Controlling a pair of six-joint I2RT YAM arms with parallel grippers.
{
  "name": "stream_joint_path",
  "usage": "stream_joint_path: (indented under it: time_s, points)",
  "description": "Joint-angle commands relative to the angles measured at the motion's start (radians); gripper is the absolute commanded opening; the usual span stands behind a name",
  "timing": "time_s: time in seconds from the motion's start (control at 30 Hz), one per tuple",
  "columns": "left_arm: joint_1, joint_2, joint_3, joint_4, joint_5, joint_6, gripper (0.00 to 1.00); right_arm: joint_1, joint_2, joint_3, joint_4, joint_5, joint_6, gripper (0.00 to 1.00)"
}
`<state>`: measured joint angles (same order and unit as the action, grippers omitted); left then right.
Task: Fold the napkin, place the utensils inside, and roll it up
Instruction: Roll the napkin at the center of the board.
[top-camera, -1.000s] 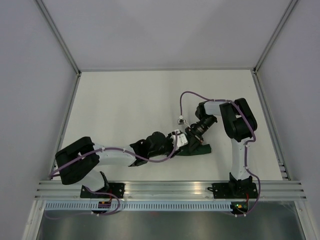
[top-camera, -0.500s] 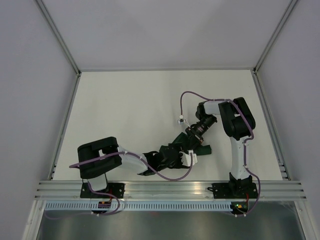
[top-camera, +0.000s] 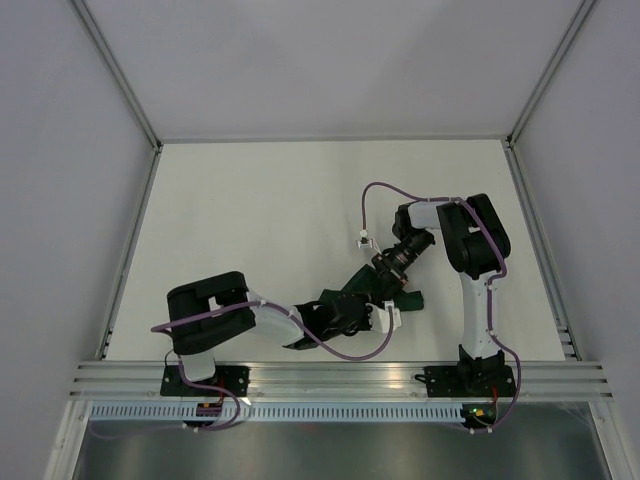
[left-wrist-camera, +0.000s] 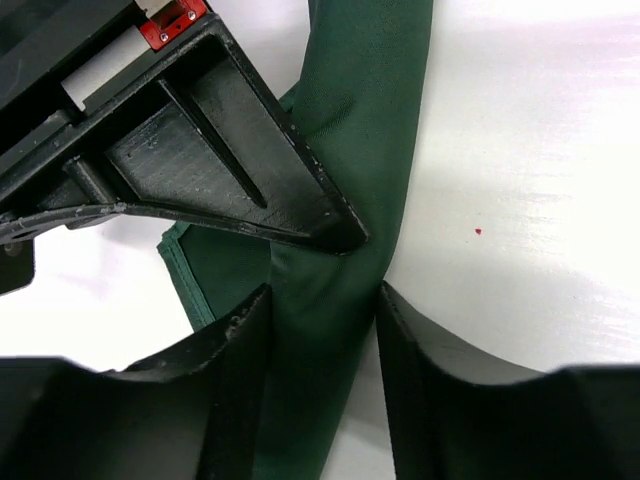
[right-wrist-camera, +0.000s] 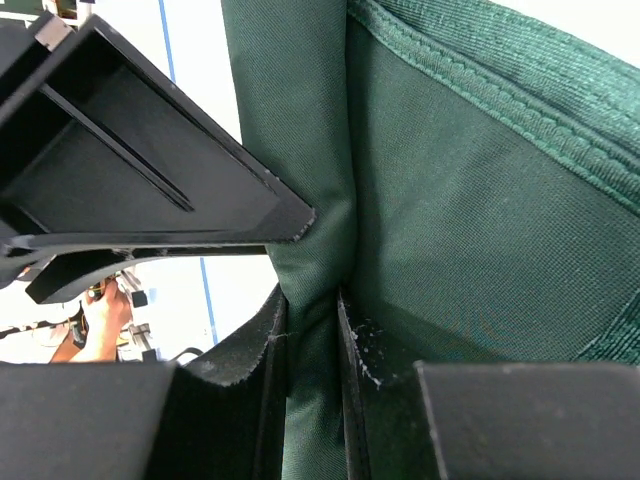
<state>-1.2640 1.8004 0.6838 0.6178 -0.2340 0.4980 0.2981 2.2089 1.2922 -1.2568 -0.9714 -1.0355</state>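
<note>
The dark green cloth napkin (top-camera: 410, 298) lies on the white table (top-camera: 300, 200), in the near half and right of centre, between the two arms. It is gathered into a narrow band rather than spread flat. In the top external view both arms converge on it: the left end effector (top-camera: 376, 307) reaches in from the left and the right end effector (top-camera: 371, 290) comes down from the far right. Most of the cloth is covered by them, and only its right end shows clearly. In the left wrist view the napkin (left-wrist-camera: 360, 120) runs as a long strip across the table (left-wrist-camera: 520, 150). The left end effector (left-wrist-camera: 325, 300) is closing on it, one finger against each side where the strip narrows. The tip of a black finger (left-wrist-camera: 200, 150) of the right end effector touches the cloth just above that point. In the right wrist view the right end effector (right-wrist-camera: 312, 300) is clamped on a thin fold of the napkin (right-wrist-camera: 450, 200), with its fingers nearly together. A stitched hem runs along the upper right.
</note>
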Motion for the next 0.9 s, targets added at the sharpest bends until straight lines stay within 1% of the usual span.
stream_joint_path:
  time_s: [0.0, 0.13, 0.17, 0.23, 0.27, 0.33, 0.4, 0.47, 0.53, 0.7, 0.87]
  points:
    - [0.000, 0.028, 0.034, -0.046, 0.024, -0.019, 0.49, -0.007, 0.040, 0.009, 0.109, 0.111, -0.047, 0.27]
    - [0.002, 0.054, 0.052, -0.081, 0.056, -0.044, 0.43, -0.007, 0.043, 0.015, 0.106, 0.112, -0.049, 0.27]
    - [0.005, 0.057, 0.054, -0.098, 0.064, -0.050, 0.37, -0.008, 0.041, 0.015, 0.106, 0.114, -0.047, 0.27]
    - [0.015, 0.063, 0.066, -0.115, 0.091, -0.076, 0.33, -0.008, 0.040, 0.016, 0.105, 0.115, -0.047, 0.27]
    - [0.020, 0.065, 0.072, -0.134, 0.107, -0.087, 0.25, -0.007, 0.037, 0.018, 0.103, 0.117, -0.047, 0.27]
    - [0.035, 0.065, 0.079, -0.151, 0.145, -0.113, 0.22, -0.007, 0.034, 0.024, 0.096, 0.115, -0.049, 0.29]
    - [0.051, 0.066, 0.083, -0.176, 0.177, -0.133, 0.13, -0.008, 0.028, 0.027, 0.089, 0.115, -0.049, 0.31]
    - [0.057, 0.073, 0.095, -0.199, 0.214, -0.144, 0.10, -0.008, 0.020, 0.030, 0.085, 0.114, -0.047, 0.34]
    - [0.061, 0.080, 0.103, -0.228, 0.240, -0.153, 0.02, -0.008, 0.014, 0.033, 0.083, 0.112, -0.046, 0.39]
    - [0.081, 0.091, 0.115, -0.266, 0.314, -0.187, 0.02, -0.014, -0.021, 0.045, 0.076, 0.111, -0.023, 0.59]
    - [0.126, 0.085, 0.125, -0.311, 0.415, -0.228, 0.02, -0.036, -0.087, 0.058, 0.114, 0.122, 0.035, 0.65]
